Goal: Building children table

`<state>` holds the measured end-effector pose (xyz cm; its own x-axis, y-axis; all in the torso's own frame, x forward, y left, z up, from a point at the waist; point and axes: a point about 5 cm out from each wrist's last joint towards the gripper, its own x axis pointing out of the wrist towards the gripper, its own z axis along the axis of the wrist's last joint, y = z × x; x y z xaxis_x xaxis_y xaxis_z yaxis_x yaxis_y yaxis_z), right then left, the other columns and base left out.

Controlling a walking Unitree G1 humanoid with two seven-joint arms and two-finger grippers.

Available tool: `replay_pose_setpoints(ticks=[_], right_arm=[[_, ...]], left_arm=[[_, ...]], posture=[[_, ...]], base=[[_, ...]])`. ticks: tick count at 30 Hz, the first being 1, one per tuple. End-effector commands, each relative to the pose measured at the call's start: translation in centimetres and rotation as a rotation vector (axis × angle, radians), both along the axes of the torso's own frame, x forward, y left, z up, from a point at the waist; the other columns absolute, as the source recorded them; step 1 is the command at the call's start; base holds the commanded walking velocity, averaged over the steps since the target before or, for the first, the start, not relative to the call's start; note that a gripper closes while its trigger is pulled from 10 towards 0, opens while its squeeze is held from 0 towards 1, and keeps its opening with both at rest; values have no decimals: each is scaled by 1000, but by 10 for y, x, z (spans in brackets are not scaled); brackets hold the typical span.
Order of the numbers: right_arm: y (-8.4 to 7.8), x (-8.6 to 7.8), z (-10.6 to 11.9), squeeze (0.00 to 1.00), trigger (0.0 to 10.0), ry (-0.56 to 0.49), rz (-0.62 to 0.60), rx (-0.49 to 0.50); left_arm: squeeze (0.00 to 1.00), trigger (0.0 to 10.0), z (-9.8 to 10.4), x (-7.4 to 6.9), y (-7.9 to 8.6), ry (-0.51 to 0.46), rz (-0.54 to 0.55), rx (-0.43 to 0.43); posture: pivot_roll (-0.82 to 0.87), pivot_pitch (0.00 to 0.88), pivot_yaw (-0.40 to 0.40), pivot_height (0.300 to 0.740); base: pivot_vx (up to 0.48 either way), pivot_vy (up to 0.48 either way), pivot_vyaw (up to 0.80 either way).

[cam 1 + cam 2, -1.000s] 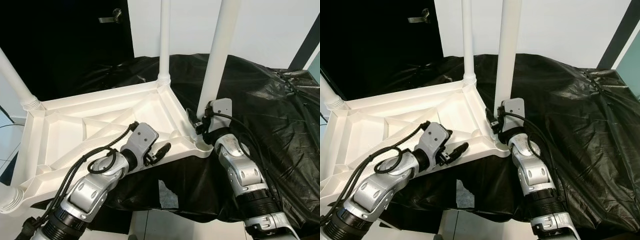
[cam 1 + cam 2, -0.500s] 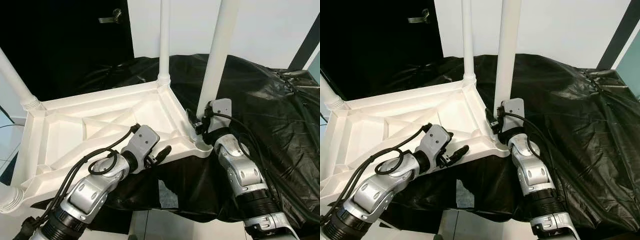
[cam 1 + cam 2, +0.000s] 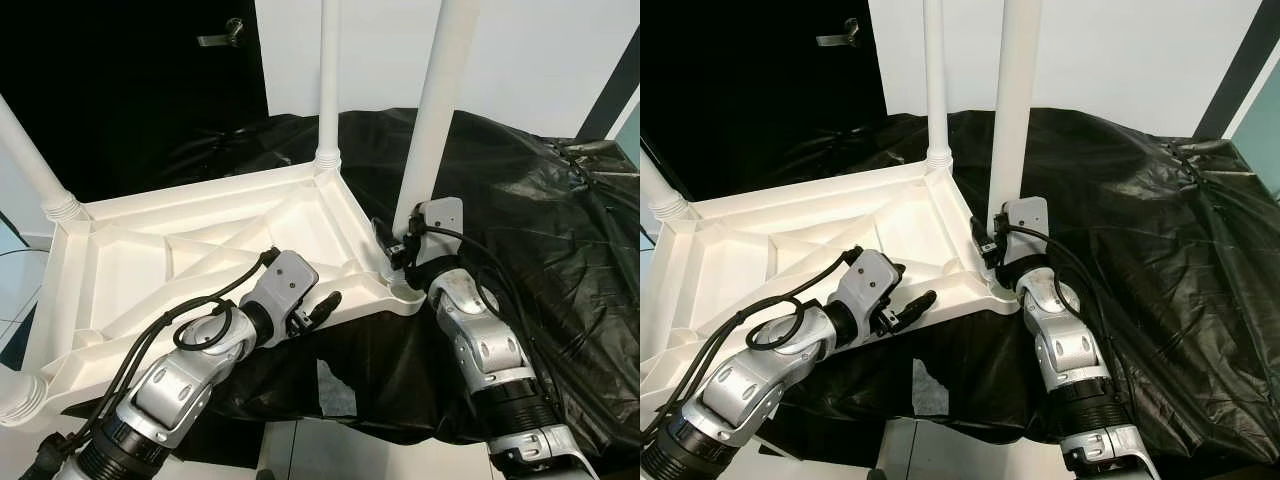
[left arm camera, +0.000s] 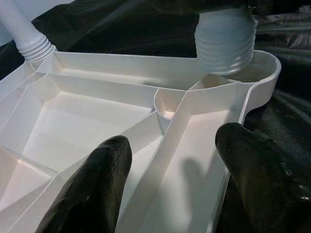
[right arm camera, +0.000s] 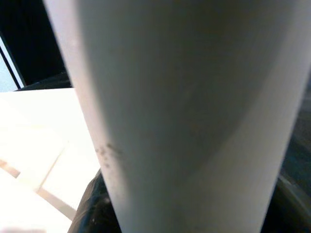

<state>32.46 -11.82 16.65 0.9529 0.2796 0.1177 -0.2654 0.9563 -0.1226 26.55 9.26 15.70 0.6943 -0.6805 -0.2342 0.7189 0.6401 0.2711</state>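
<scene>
**Gripping the leg: your robot at the upturned table**

Lying upside down on black sheeting (image 3: 520, 200), the white children's table (image 3: 150, 260) had its legs pointing up. Your right gripper (image 3: 398, 248) was at the base of the near-right leg (image 3: 432, 120); whether its fingers were closed, you could not tell. Your left gripper (image 3: 322, 304) stood with fingers (image 4: 97, 184) spread wide, straddling the tabletop's near edge.

Left gripper (image 3: 322, 306) slightly lower, nearer
</scene>
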Motion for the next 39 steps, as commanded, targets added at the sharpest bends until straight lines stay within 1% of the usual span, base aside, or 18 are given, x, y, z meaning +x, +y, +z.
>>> replay_pose_setpoints(ticks=[1,18,24,26,27,29,34,39], right_arm=[[-1,-1,-3,0,10000,6,-1,0],[-2,-2,-3,0,10000,6,-7,0],[-2,-3,-10,0,10000,32,-6,1],[-3,-4,-21,0,10000,68,-10,-1],[-3,-4,-21,0,10000,68,-10,-1],[-3,-5,-28,0,10000,90,-16,-4],[-3,-6,-32,0,10000,101,-21,-5],[-4,-6,-32,0,10000,103,-29,-3]], left_arm=[[0,10000,-1,-9,-8,52,-186,18],[0,10000,-1,-10,-9,47,-195,24],[0,10000,-1,-10,-10,52,-200,20],[0,10000,-4,-11,-10,63,-202,28],[0,10000,-4,-11,-10,63,-202,28],[0,10000,-6,-11,-10,72,-198,36],[0,10000,-10,-10,-9,78,-190,59],[0,10000,-11,-10,-8,80,-188,60]], posture=[[92,0,-6,740],[85,0,-3,740],[83,0,-4,740],[81,0,-4,740],[81,0,-4,740],[81,0,-1,740],[79,0,3,740],[74,0,9,740]], base=[[0,0,0],[0,0,0],[0,0,0],[0,0,0],[0,0,0],[0,0,0],[0,0,0],[0,0,0]])
